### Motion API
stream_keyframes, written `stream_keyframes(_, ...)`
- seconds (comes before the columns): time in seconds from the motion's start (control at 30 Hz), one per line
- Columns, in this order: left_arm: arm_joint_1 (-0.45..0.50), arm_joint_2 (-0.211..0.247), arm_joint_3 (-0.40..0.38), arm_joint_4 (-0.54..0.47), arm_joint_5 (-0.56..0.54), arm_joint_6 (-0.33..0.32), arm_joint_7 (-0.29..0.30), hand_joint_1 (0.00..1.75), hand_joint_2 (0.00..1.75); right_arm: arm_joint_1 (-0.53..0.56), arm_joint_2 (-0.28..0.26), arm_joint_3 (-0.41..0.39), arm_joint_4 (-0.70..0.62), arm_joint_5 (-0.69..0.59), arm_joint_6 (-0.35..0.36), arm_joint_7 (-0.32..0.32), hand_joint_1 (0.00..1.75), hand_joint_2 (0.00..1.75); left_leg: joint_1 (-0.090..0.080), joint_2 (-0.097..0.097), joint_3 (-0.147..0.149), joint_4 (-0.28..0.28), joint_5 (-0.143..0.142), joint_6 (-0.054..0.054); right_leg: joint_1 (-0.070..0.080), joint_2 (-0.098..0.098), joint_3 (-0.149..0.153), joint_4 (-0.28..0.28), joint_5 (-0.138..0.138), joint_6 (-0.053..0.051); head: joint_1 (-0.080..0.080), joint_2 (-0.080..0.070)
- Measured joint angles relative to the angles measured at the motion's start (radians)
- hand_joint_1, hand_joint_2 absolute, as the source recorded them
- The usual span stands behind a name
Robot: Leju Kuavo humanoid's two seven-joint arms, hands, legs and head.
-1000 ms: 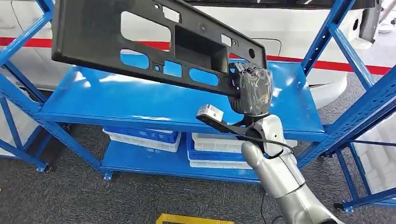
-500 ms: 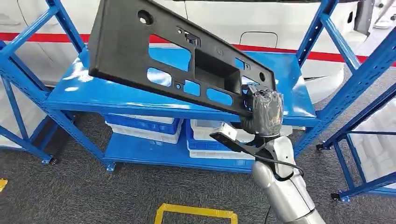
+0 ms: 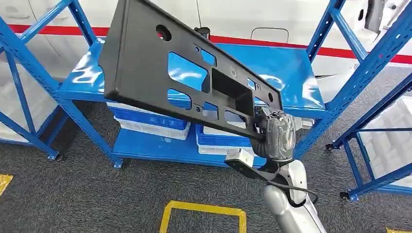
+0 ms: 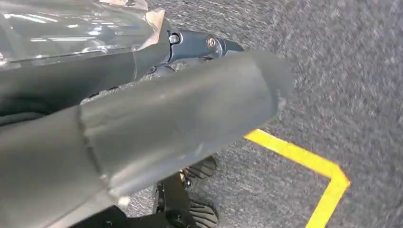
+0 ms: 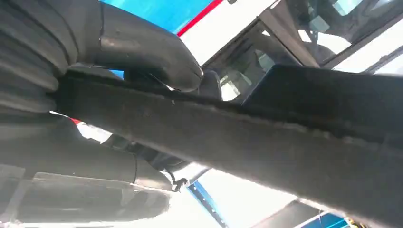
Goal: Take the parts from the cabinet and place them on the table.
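While the right hand (image 3: 276,138) grips the lower-right end of the black panel (image 3: 160,73), thumb on one face & fingers (image 5: 142,47) wrapped over its edge, the part hangs tilted in the air in front of the blue cabinet (image 3: 291,73), rising toward 10 o'clock. White/blue bins (image 3: 150,124) sit on the lower shelf. Yellow floor tape (image 3: 201,213) at 6 o'clock. Left hand (image 4: 142,123) over grey carpet; can't tell its state.

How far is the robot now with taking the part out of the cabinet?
Done: the black panel is lifted off the blue shelf of the cabinet. In hand: the right hand grips the panel's lower end and holds it tilted in the air. Left: placing it on the table, which is not in view.
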State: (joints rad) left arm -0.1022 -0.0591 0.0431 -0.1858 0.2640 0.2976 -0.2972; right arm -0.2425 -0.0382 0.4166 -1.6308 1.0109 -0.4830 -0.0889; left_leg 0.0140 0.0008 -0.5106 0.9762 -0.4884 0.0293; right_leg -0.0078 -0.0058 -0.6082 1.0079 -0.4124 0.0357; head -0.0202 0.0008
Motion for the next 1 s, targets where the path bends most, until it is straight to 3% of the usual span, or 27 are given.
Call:
stream_keyframes(0.03, -0.002, -0.001, 0.000, 0.000, 0.000, 0.000, 0.000, 0.00, 0.00, 0.004, 0.000, -0.003, -0.003, 0.000, 0.000, 0.000, 1.75, 1.75, -0.003, 0.002, -0.006, -0.001, 0.012, 0.006, -0.004, 0.002, -0.018, 0.021, -0.033, -0.004, -0.001, 0.000)
stream_keyframes(0.07, -0.004, -0.001, 0.000, 0.000, 0.000, 0.000, 0.000, 0.00, 0.00, 0.006, 0.000, -0.005, -0.006, -0.001, -0.001, 0.000, 1.75, 1.75, -0.004, 0.003, -0.023, 0.000, 0.026, 0.017, -0.004, 0.003, -0.042, 0.076, -0.094, -0.017, 0.005, 0.000)
stream_keyframes(0.13, -0.003, 0.000, 0.000, 0.000, 0.000, 0.000, 0.000, 0.00, 0.00, 0.009, -0.002, -0.009, -0.010, -0.001, -0.002, 0.000, 1.75, 1.75, -0.005, 0.005, -0.053, 0.001, 0.049, 0.018, -0.006, 0.003, -0.076, 0.217, -0.186, -0.024, 0.008, 0.000)
stream_keyframes(0.17, -0.003, 0.000, 0.000, 0.000, 0.000, 0.004, 0.001, 0.00, 0.00, 0.014, -0.002, -0.012, -0.011, -0.002, -0.002, -0.003, 1.75, 1.75, -0.006, 0.006, -0.072, 0.002, 0.062, 0.017, -0.005, 0.003, -0.087, 0.288, -0.204, -0.017, 0.009, 0.000)
stream_keyframes(0.2, -0.002, 0.000, 0.000, 0.000, 0.001, 0.007, 0.003, 0.00, 0.00, 0.020, -0.003, -0.013, -0.013, -0.003, -0.002, -0.008, 1.75, 1.75, -0.006, 0.006, -0.089, 0.003, 0.075, 0.015, -0.006, 0.003, -0.078, 0.315, -0.192, -0.004, 0.009, 0.000)
stream_keyframes(0.23, -0.001, 0.000, 0.000, 0.000, 0.002, 0.009, 0.006, 0.00, 0.00, 0.028, -0.004, -0.013, -0.017, -0.005, -0.002, -0.013, 1.75, 1.75, -0.005, 0.007, -0.104, 0.003, 0.086, 0.013, -0.006, 0.003, -0.052, 0.300, -0.165, 0.010, 0.010, 0.000)
stream_keyframes(0.27, 0.000, -0.001, 0.001, 0.000, 0.004, 0.014, 0.007, 0.00, 0.00, 0.035, -0.004, -0.014, -0.023, -0.006, -0.002, -0.018, 1.75, 1.75, -0.005, 0.007, -0.119, 0.005, 0.096, 0.009, -0.006, 0.003, -0.010, 0.251, -0.132, 0.023, 0.011, 0.000)
stream_keyframes(0.3, 0.001, -0.002, 0.001, 0.000, 0.005, 0.018, 0.012, 0.00, 0.00, 0.043, -0.004, -0.014, -0.033, -0.007, -0.002, -0.022, 1.75, 1.75, -0.005, 0.007, -0.135, 0.008, 0.107, 0.005, -0.008, 0.003, 0.053, 0.164, -0.110, 0.029, 0.010, 0.000)
stream_keyframes(0.33, 0.003, -0.001, 0.002, 0.000, 0.005, 0.019, 0.016, 0.00, 0.00, 0.050, -0.004, -0.014, -0.043, -0.014, -0.001, -0.026, 1.75, 1.75, -0.006, 0.006, -0.142, 0.014, 0.115, -0.001, -0.011, 0.003, 0.119, 0.074, -0.118, 0.024, 0.010, 0.000)
stream_keyframes(0.37, 0.004, 0.000, 0.003, 0.000, 0.005, 0.022, 0.019, 0.00, 0.00, 0.054, -0.004, -0.014, -0.052, -0.021, 0.001, -0.031, 1.75, 1.75, -0.013, 0.005, -0.155, 0.024, 0.120, -0.007, -0.003, 0.004, 0.187, -0.028, -0.144, 0.015, 0.013, 0.000)
stream_keyframes(0.4, 0.006, 0.000, 0.005, 0.000, 0.006, 0.026, 0.021, 0.00, 0.00, 0.061, -0.005, -0.015, -0.061, -0.032, 0.002, -0.035, 1.75, 1.75, -0.013, 0.007, -0.158, 0.025, 0.132, -0.012, -0.001, 0.008, 0.187, -0.049, -0.159, 0.002, 0.007, 0.000)
stream_keyframes(0.47, 0.010, 0.000, 0.006, 0.000, 0.006, 0.028, 0.021, 0.00, 0.00, 0.082, -0.008, -0.018, -0.068, -0.061, 0.010, -0.039, 1.75, 1.75, -0.010, 0.006, -0.160, 0.020, 0.151, -0.022, 0.005, 0.008, 0.167, -0.032, -0.152, -0.004, 0.006, 0.000)
stream_keyframes(0.5, 0.016, 0.002, 0.006, 0.000, 0.006, 0.028, 0.021, 0.00, 0.00, 0.091, -0.008, -0.020, -0.069, -0.078, 0.013, -0.042, 1.75, 1.75, -0.009, 0.003, -0.164, 0.021, 0.158, -0.029, -0.003, 0.006, 0.158, -0.035, -0.144, -0.018, 0.007, 0.000)
stream_keyframes(0.53, 0.017, 0.002, 0.007, 0.001, 0.006, 0.029, 0.019, 0.00, 0.00, 0.099, -0.008, -0.023, -0.070, -0.101, 0.022, -0.047, 1.75, 1.75, -0.003, 0.001, -0.173, 0.035, 0.114, -0.035, -0.012, 0.002, 0.152, -0.034, -0.131, -0.033, 0.005, 0.000)
stream_keyframes(0.57, 0.020, 0.000, 0.006, 0.001, 0.006, 0.028, 0.019, 0.00, 0.00, 0.105, -0.009, -0.026, -0.071, -0.122, 0.027, -0.052, 1.75, 1.75, -0.002, 0.001, -0.181, 0.072, 0.047, -0.040, -0.011, 0.001, 0.139, -0.034, -0.119, -0.047, 0.004, 0.000)
stream_keyframes(0.6, 0.020, -0.001, 0.007, 0.001, 0.006, 0.028, 0.018, 0.00, 0.00, 0.112, -0.009, -0.032, -0.074, -0.150, 0.031, -0.061, 1.75, 1.75, 0.000, 0.001, -0.193, 0.136, -0.021, -0.045, -0.008, -0.001, 0.126, -0.034, -0.107, -0.053, -0.002, 0.000)
stream_keyframes(0.63, 0.019, -0.001, 0.007, 0.001, 0.006, 0.028, 0.017, 0.00, 0.00, 0.120, -0.009, -0.039, -0.076, -0.182, 0.035, -0.073, 1.75, 1.75, 0.001, 0.000, -0.205, 0.208, -0.072, -0.050, -0.005, -0.003, 0.121, -0.032, -0.095, -0.056, 0.000, 0.000)
stream_keyframes(0.67, 0.019, -0.001, 0.007, 0.001, 0.006, 0.028, 0.016, 0.00, 0.00, 0.131, -0.010, -0.048, -0.078, -0.221, 0.042, -0.090, 1.75, 1.75, 0.001, 0.000, -0.215, 0.283, -0.097, -0.054, -0.002, -0.004, 0.102, -0.028, -0.083, -0.056, -0.001, 0.000)
stream_keyframes(0.7, 0.019, -0.001, 0.007, 0.001, 0.006, 0.029, 0.014, 0.00, 0.00, 0.139, -0.011, -0.055, -0.079, -0.247, 0.045, -0.102, 1.75, 1.75, 0.001, 0.001, -0.214, 0.320, -0.089, -0.055, -0.002, -0.004, 0.089, -0.024, -0.075, -0.054, -0.001, 0.000)
stream_keyframes(0.73, 0.019, -0.002, 0.008, 0.001, 0.007, 0.029, 0.011, 0.00, 0.00, 0.153, -0.011, -0.069, -0.079, -0.285, 0.050, -0.118, 1.75, 1.75, 0.003, 0.001, -0.192, 0.326, -0.048, -0.056, -0.001, -0.004, 0.067, -0.016, -0.066, -0.050, -0.001, 0.000)
stream_keyframes(0.8, 0.019, -0.002, 0.012, 0.000, 0.009, 0.029, 0.003, 0.00, 0.00, 0.175, -0.011, -0.096, -0.083, -0.350, 0.061, -0.145, 1.75, 1.75, 0.006, 0.001, -0.097, 0.221, 0.016, -0.052, -0.002, -0.004, 0.034, 0.003, -0.056, -0.045, -0.002, 0.000)
stream_keyframes(0.83, 0.017, -0.002, 0.015, 0.000, 0.009, 0.029, 0.001, 0.00, 0.00, 0.187, -0.011, -0.110, -0.088, -0.380, 0.063, -0.167, 1.75, 1.75, 0.007, -0.002, -0.032, 0.128, 0.001, -0.048, -0.002, -0.004, 0.025, 0.012, -0.053, -0.040, -0.002, 0.000)
stream_keyframes(0.87, 0.016, -0.002, 0.016, 0.000, 0.010, 0.030, 0.000, 0.00, 0.00, 0.200, -0.011, -0.123, -0.094, -0.414, 0.066, -0.187, 1.75, 1.75, 0.003, -0.008, 0.013, 0.060, -0.042, -0.041, 0.000, -0.004, 0.017, 0.014, -0.047, -0.031, -0.002, 0.000)
stream_keyframes(0.9, 0.016, -0.002, 0.017, 0.000, 0.011, 0.032, 0.000, 0.00, 0.00, 0.210, -0.011, -0.136, -0.099, -0.449, 0.074, -0.206, 1.75, 1.75, -0.001, -0.008, 0.028, 0.024, -0.049, -0.034, 0.001, -0.006, 0.017, 0.014, -0.042, -0.024, 0.002, 0.000)
stream_keyframes(0.97, 0.018, -0.002, 0.023, 0.000, 0.019, 0.036, -0.002, 0.00, 0.00, 0.228, -0.009, -0.161, -0.105, -0.494, 0.083, -0.235, 1.75, 1.75, -0.012, -0.006, 0.019, 0.028, -0.040, -0.018, -0.005, -0.009, 0.015, 0.008, -0.023, -0.009, 0.000, 0.000)
stream_keyframes(1.0, 0.019, -0.002, 0.026, 0.000, 0.020, 0.036, -0.002, 0.00, 0.00, 0.239, -0.008, -0.171, -0.108, -0.503, 0.085, -0.237, 1.75, 1.75, -0.013, -0.004, 0.012, 0.019, -0.026, -0.005, -0.002, -0.009, 0.012, 0.003, -0.014, 0.000, 0.001, 0.000)
